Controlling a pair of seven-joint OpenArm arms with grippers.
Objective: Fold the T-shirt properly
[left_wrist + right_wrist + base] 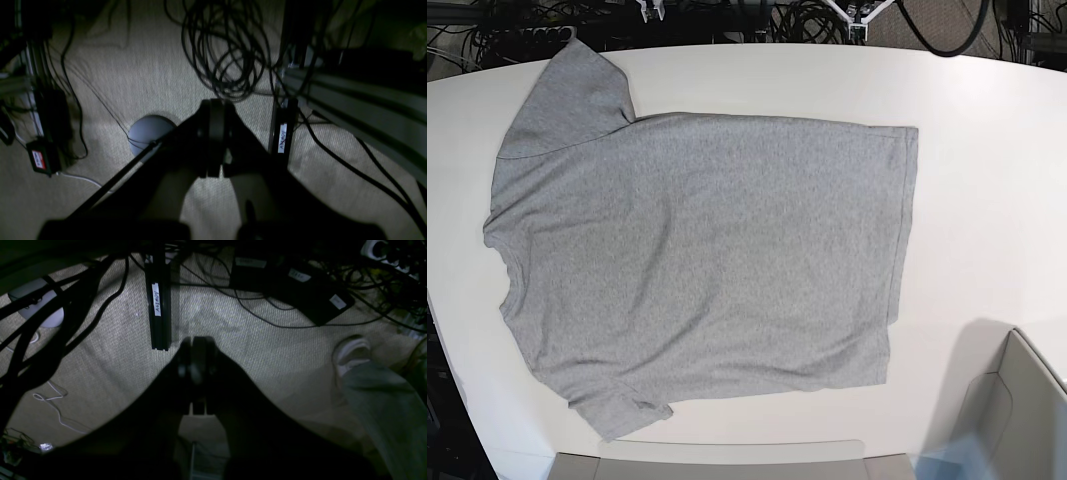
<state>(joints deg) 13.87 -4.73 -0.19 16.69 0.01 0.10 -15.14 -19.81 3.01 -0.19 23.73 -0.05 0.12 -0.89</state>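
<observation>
The heather-grey T-shirt (707, 260) lies spread flat on the white table (987, 150), plain side up. Its collar is at the left, its hem at the right, one sleeve at the far left corner and one at the near left. No lettering shows. Parts of both grippers appear at the top edge of the base view. My left gripper (215, 133) and my right gripper (196, 356) hang off the table over the carpeted floor. Both are dark, with their jaws closed together and nothing between them. The shirt is out of both wrist views.
A cardboard box (1017, 420) stands at the table's near right corner. Below the arms are carpet, coiled black cables (227, 50), a black labelled bar (158, 303), a grey round object (150, 133) and a person's shoe (353, 353).
</observation>
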